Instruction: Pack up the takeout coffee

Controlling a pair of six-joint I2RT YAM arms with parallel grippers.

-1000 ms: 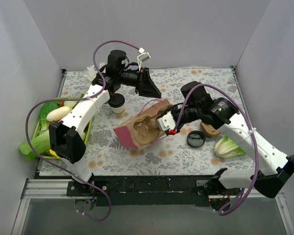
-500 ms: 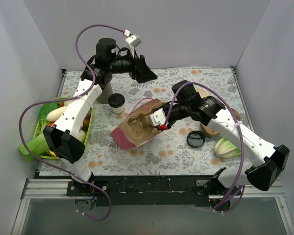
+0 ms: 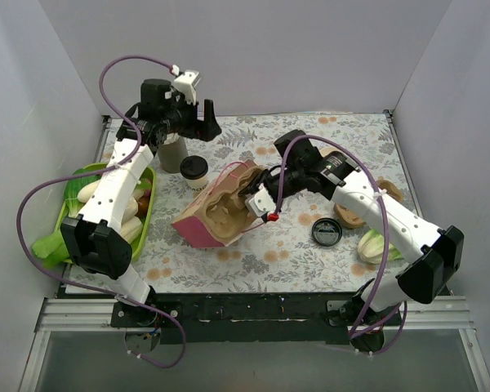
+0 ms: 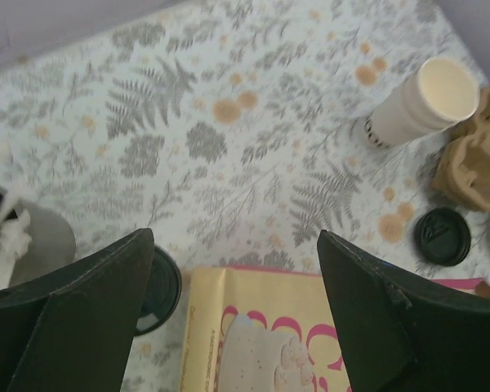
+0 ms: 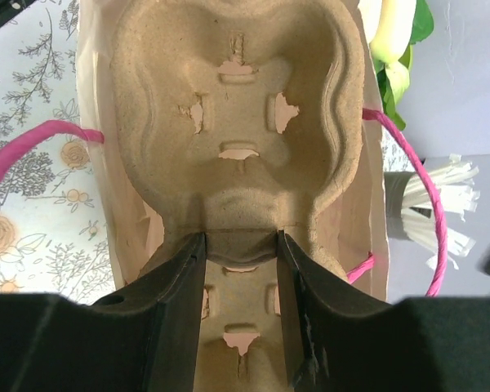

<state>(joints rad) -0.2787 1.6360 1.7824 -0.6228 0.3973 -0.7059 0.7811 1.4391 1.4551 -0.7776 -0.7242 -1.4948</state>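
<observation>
The takeout coffee (image 3: 194,170), a small white cup with a black lid, stands on the table left of the paper bag (image 3: 198,224). In the left wrist view its lid (image 4: 162,282) peeks out beside a finger. My left gripper (image 3: 206,124) is open and empty, raised behind the cup; its fingers (image 4: 106,302) are in the air, clear of the bag. My right gripper (image 3: 258,202) is shut on the middle ridge of a brown pulp cup carrier (image 5: 237,106) that sits in the bag's mouth (image 5: 98,163).
A grey holder of white sticks (image 3: 171,151) stands behind the coffee. A green tray (image 3: 72,181) of vegetables lies at the left. A flat black lid (image 3: 326,233), another pulp carrier (image 3: 353,216) and a bok choy (image 3: 377,245) lie at the right. Stacked cream cups (image 4: 420,102) lie at the back.
My left gripper has swung left and back. My right gripper has moved left with the carrier, and the bag has shifted left with it.
</observation>
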